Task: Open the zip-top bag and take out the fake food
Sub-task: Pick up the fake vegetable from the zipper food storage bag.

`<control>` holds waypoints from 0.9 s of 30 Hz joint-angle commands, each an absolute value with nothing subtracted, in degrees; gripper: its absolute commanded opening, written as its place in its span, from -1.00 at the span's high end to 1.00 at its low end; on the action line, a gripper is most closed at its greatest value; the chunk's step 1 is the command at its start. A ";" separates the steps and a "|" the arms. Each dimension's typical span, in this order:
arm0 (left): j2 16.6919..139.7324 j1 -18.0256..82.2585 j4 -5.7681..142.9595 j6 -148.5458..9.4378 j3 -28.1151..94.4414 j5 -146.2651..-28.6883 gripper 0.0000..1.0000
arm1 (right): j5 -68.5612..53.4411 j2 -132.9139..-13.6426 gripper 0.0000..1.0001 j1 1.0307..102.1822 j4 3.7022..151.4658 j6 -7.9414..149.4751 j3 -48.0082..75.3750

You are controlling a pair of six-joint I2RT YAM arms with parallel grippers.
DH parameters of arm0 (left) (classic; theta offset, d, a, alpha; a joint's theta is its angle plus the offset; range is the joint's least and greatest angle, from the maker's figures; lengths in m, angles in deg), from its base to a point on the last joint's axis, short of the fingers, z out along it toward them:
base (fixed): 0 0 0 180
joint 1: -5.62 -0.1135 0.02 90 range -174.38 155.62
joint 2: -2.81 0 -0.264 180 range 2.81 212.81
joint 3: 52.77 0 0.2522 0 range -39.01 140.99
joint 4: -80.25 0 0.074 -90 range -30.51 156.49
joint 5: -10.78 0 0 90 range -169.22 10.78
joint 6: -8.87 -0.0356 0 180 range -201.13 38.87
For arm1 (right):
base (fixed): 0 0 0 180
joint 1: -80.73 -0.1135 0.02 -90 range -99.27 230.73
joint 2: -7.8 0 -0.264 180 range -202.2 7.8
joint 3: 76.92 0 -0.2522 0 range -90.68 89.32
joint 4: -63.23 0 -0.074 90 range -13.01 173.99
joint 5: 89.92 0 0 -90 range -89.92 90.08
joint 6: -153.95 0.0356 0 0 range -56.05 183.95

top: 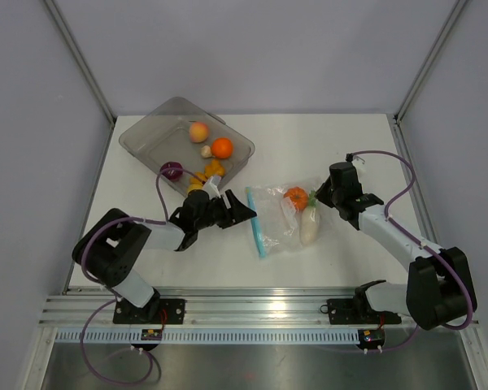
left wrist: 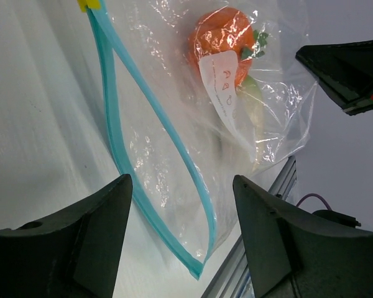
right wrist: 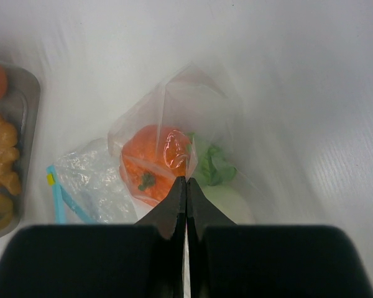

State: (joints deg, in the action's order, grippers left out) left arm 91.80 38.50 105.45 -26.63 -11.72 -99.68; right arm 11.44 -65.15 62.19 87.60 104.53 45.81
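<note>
The zip-top bag [left wrist: 155, 155] carries a white label [left wrist: 221, 81] (print illegible); left gripper [top: 237, 213] jaws wide, empty, near the zip strip [left wrist: 112, 133]; right gripper [right wrist: 185, 181] jaws closed, pinching the bag's film.

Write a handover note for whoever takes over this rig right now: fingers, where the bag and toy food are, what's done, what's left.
Fingers: left gripper is open and empty, at the zip edge of the zip-top bag. The right gripper is shut, apparently pinching the bag's closed end.
Things: the bag lies mid-table with its teal zip parted.
Done: the bag is open. The peach, orange ball and several smaller pieces sit in the grey tray.
Left: an orange piece with a green leaf and a white radish are inside the bag. Take them out.
</note>
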 commanded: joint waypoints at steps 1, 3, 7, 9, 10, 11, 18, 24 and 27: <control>95.52 38.75 111.93 -26.82 -8.78 -101.36 -0.37 | 12.39 -65.06 1.00 62.54 87.01 104.82 43.44; 98.68 39.37 113.42 -26.38 -7.19 -102.41 -0.34 | 12.30 -64.97 1.00 62.54 87.01 104.91 43.53; 101.50 40.07 113.87 -26.29 -4.82 -102.68 -0.30 | 12.03 -65.06 1.00 62.54 86.74 104.82 43.53; 101.77 40.42 113.69 -26.73 -3.86 -102.60 -0.26 | 12.03 -65.23 1.00 62.54 86.83 104.91 43.44; 101.77 40.60 113.69 -26.82 -3.76 -102.59 -0.20 | 11.95 -65.23 1.00 62.54 86.75 104.91 43.44; 101.77 40.86 113.78 -26.90 -3.67 -102.42 -0.15 | 11.95 -65.41 1.00 62.45 86.74 104.91 43.35; 102.39 41.12 119.21 -24.71 -4.11 -105.92 0.52 | 12.21 -65.59 1.00 62.54 86.75 105.00 43.44; 102.91 41.04 127.21 -21.55 -4.55 -110.76 0.87 | 12.30 -66.73 1.00 62.54 86.66 105.61 43.44; 102.39 40.77 128.54 -20.58 -5.17 -111.47 0.92 | 12.91 -67.08 1.00 62.54 86.83 105.96 43.35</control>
State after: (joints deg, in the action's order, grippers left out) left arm 102.42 40.86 120.45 -21.82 -5.34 -108.47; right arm 11.41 -66.63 62.19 87.58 104.99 45.72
